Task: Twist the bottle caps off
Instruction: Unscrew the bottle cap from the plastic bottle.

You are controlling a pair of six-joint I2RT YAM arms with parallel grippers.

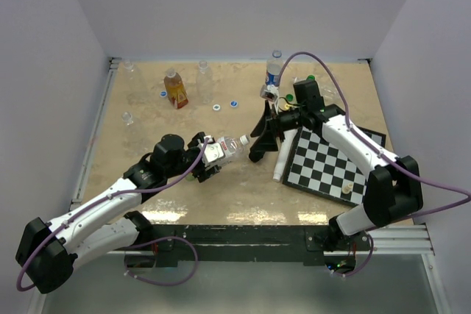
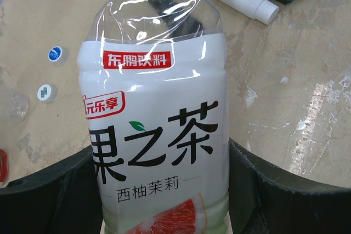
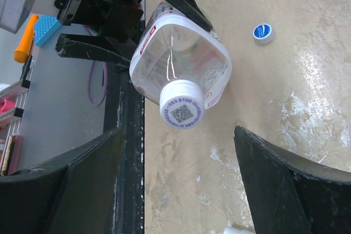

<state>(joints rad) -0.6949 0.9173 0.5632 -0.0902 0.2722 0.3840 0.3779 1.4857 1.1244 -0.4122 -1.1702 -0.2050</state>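
Observation:
My left gripper (image 1: 206, 154) is shut on a clear bottle (image 1: 224, 147) with a white label, held on its side above the table. In the left wrist view the bottle (image 2: 159, 135) fills the space between the black fingers of the left gripper (image 2: 159, 190). Its white cap (image 3: 182, 108), printed with a QR code, is on the neck and points at my right gripper (image 3: 180, 135). That gripper stands open, its fingertips just short of the cap and touching nothing. From above, the right gripper (image 1: 255, 137) faces the cap (image 1: 243, 140).
An amber bottle (image 1: 175, 88) and a blue-labelled bottle (image 1: 274, 68) stand at the back. Loose caps (image 1: 217, 107) lie between them, and two blue caps show on the table. A chessboard (image 1: 331, 163) and a white tube (image 1: 282, 159) lie to the right.

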